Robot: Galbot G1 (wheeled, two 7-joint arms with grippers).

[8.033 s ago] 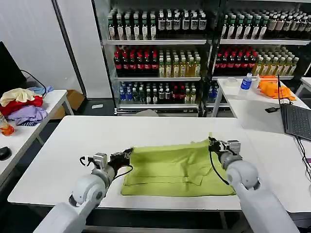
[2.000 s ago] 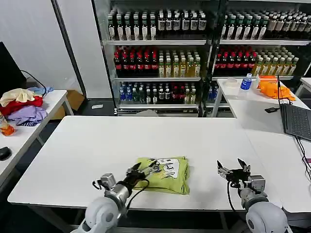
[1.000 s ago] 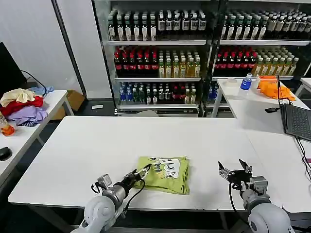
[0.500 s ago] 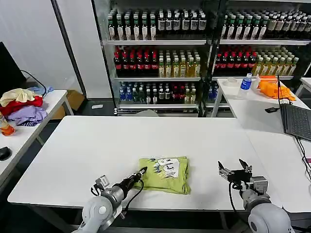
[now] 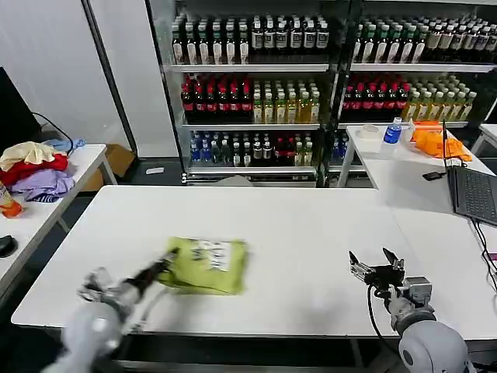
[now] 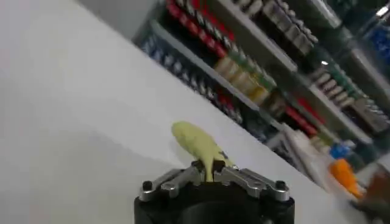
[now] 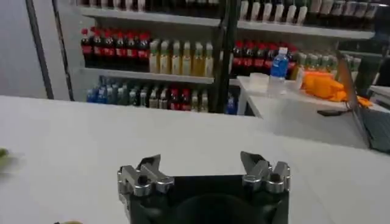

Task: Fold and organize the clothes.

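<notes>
The clothes, one lime T-shirt (image 5: 208, 266), are held folded into a small packet just above the white table (image 5: 295, 225), left of the middle near the front edge. A white printed patch faces up on the packet. My left gripper (image 5: 165, 262) is shut on the packet's left edge. In the left wrist view the lime cloth (image 6: 196, 142) runs straight into the closed left gripper (image 6: 209, 170). My right gripper (image 5: 378, 267) stands open over the table's front right, well apart from the shirt. In its own wrist view the right gripper (image 7: 203, 163) has nothing between its fingers.
A side table at the left carries a pile of cream, red and lavender garments (image 5: 33, 169). The right-hand table holds a laptop (image 5: 474, 194), an orange cloth (image 5: 436, 141) and a water bottle (image 5: 393, 134). Drink shelves (image 5: 311, 85) stand behind.
The wide-spread shirt has become a small folded packet. In the last half second my left gripper has moved it leftward above the table. The right gripper has opened and moved away since the shirt lay spread.
</notes>
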